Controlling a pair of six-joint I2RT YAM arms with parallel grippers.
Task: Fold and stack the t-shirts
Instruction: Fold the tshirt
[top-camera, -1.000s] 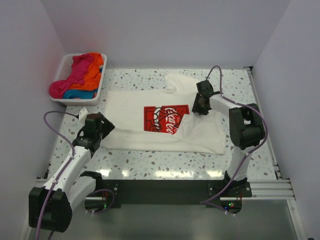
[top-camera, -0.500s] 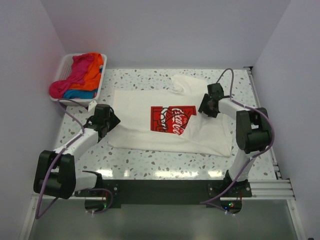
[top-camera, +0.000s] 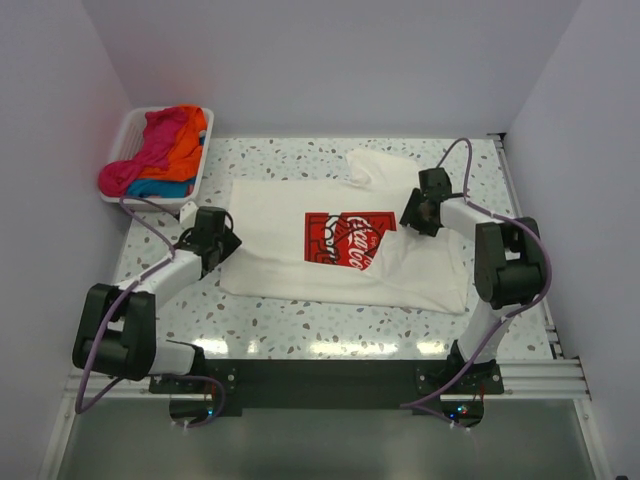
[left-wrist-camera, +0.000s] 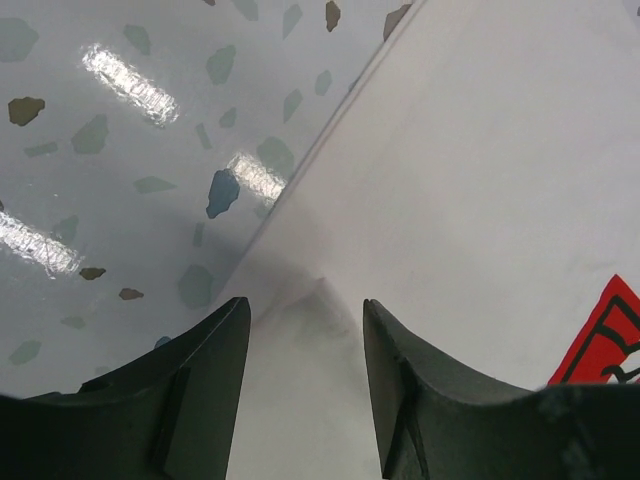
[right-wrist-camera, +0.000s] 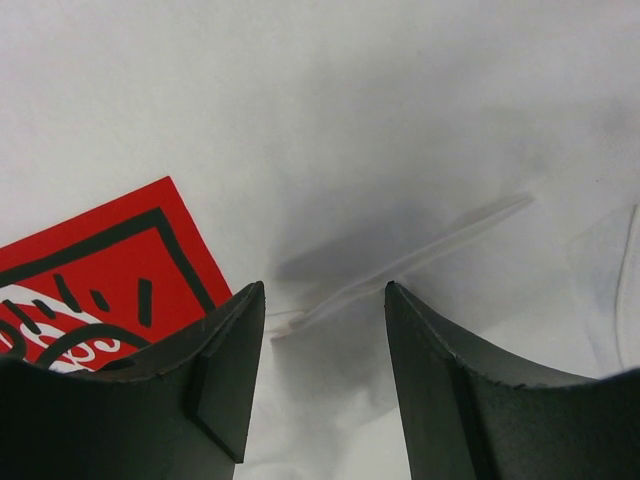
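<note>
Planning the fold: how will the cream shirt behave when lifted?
Likely floppy: the cream shirt lies flat, creased, partly folded over. Probably sags between the left gripper and right gripper, and may slide on the glossy table.

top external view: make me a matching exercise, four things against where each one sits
1 cream-white t-shirt
2 basket
3 left pincer
4 right pincer

a far left corner of the table
b at the shirt's left edge
c spread flat mid-table
d on the shirt, right of the red logo

Pairs: 1-c, 2-a, 3-b, 4-d
</note>
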